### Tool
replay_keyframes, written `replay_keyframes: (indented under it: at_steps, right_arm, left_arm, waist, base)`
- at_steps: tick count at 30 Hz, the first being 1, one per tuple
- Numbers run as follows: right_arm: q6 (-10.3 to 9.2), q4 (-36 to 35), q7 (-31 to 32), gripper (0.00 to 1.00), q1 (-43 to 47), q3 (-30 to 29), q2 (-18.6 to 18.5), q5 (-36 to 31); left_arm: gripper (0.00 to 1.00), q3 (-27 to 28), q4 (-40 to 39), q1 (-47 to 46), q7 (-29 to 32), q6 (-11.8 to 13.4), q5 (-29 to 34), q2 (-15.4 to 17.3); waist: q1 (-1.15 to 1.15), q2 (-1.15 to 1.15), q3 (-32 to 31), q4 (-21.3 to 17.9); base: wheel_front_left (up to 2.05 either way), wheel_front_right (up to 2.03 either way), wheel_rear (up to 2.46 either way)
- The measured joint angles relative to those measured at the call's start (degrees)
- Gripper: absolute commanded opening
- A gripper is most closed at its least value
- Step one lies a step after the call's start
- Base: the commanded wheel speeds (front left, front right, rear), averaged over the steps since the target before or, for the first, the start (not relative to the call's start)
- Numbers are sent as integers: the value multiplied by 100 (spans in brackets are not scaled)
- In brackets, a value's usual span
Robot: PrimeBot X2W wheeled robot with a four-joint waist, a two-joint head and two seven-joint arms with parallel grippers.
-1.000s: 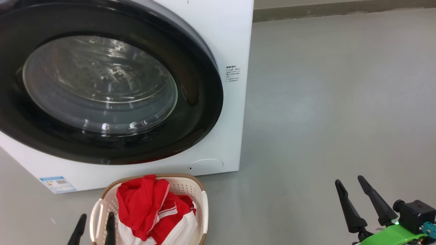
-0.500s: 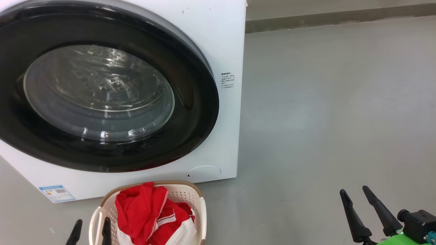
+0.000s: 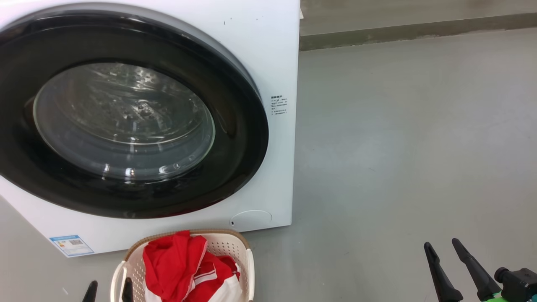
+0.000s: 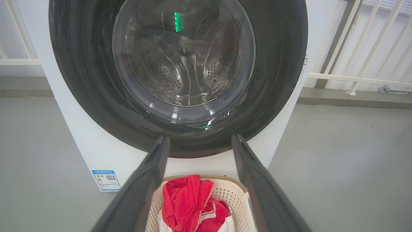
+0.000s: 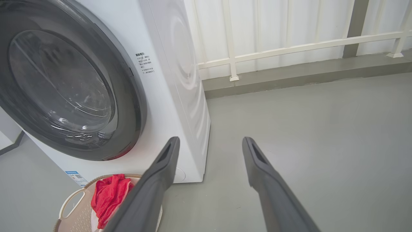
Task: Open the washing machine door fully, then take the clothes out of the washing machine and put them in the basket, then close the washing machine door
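I am holding my left fingers point(image 4: 148, 174) apart and empty beside the basket point(image 3: 237, 247), where the clothes point(image 3: 180, 264) are lying. My right fingers point(image 5: 160, 174) are gaping over the floor point(image 3: 398, 147). The washing machine door point(image 3: 126, 121) is sitting shut.

Right gripper point(image 3: 441, 242): two long black fingers point(image 3: 436, 272) tapering to blunt tips. Chunky black camera block point(image 3: 518, 282) with a stubby round lens beside them, plus a sliver of green mount point(image 3: 495, 298). Left gripper point(image 4: 200, 138) fingers look matte dark grey, grooved inside.
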Motion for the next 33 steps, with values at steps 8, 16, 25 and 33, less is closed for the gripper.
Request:
replay_keyframes:
  at_steps: [8, 16, 25, 33]
  right_arm:
    - [0, -14, 0, 100, 26, -35, 12, -43]
    - [0, -25, 0, 100, 37, -44, 13, -42]
    - [0, 37, 1, 0, 38, -25, 46, -41]
    - [0, 369, 52, 0, 135, 51, 283, 58]
  left_arm:
    - [100, 13, 3, 39, 0, 0, -55, 0]
    - [100, 7, 0, 40, 0, 0, -102, 0]
    - [0, -25, 57, 37, 11, 7, -101, -12]
    - [0, -75, 402, 37, 86, 8, -211, -127]
  waist:
    - [0, 0, -45, 23]
    - [0, 0, -63, 25]
    - [0, 0, -39, 23]
    - [0, 0, -35, 32]
  base:
    - [0, 0, 0]
    - [0, 0, 0]
    - [0, 0, 0]
    - [0, 0, 0]
